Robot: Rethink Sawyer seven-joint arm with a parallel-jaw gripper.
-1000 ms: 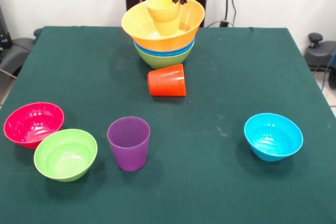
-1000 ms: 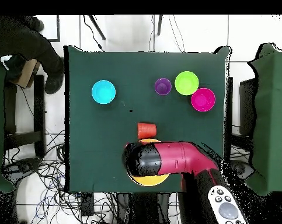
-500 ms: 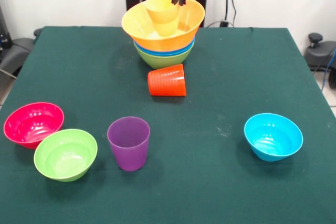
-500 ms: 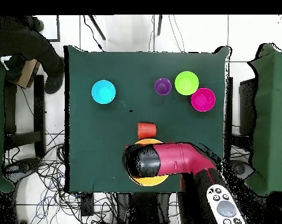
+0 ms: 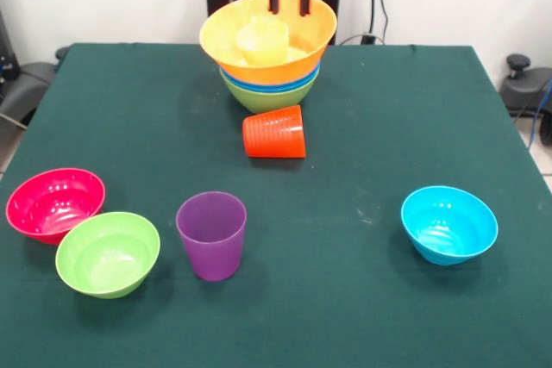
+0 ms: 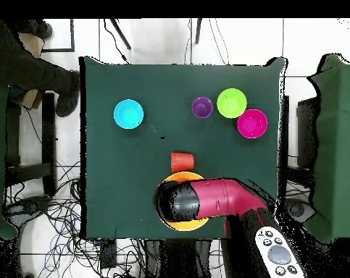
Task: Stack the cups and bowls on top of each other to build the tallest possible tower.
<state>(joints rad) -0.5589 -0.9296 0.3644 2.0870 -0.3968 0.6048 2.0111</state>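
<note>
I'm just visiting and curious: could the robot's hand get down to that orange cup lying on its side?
Probably yes. The orange cup lies alone on the green table, just in front of the stack of bowls, with nothing over it. The hand hangs open above the stack, close by.

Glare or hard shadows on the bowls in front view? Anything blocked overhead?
Front view: soft highlights inside the pink-red bowl and light-blue bowl, and only faint, diffuse shadows around the purple cup. Overhead view: the arm covers most of the orange-yellow bowl, so the yellow cup shows only in the front view.
</note>
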